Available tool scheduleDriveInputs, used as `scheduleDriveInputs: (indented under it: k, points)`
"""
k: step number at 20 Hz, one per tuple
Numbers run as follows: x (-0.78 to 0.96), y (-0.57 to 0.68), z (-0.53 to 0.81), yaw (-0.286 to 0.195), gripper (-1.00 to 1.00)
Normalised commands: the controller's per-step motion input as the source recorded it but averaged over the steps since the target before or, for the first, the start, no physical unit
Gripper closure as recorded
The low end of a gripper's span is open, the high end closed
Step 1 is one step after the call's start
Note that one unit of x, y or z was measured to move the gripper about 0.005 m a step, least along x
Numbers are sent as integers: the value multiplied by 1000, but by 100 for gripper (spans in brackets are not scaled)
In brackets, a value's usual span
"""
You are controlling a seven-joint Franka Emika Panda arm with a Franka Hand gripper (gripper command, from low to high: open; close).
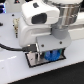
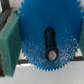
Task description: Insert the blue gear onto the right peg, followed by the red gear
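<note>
grey plate (image 1: 34, 61) on white table (image 1: 12, 70). gripper (image 1: 48, 50) low over the plate, pinching the blue gear (image 1: 51, 55) just above it. wrist view: blue gear (image 2: 47, 42) fills frame, dark peg (image 2: 49, 44) in its centre hole.

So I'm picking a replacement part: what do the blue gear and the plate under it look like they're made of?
The blue gear looks like moulded plastic: uniform bright blue, matte and slightly grainy, with evenly cut teeth around the rim. The plate appears grey with a black edge and a smooth, dull face; whether that is painted metal or plastic cannot be told at this resolution.
</note>
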Motion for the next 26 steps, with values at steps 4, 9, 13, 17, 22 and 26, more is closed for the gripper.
scheduleDriveInputs:
  k: [4, 9, 13, 17, 22, 26]
  points:
    - [-50, 80, 171, 0, -100]
    - [-248, 78, 404, 0, -100]
    - [-398, 125, 344, 0, -100]
    - [-575, 273, 242, 0, -100]
    - [-753, 222, 98, 0, -100]
    - [-818, 116, 9, 0, -100]
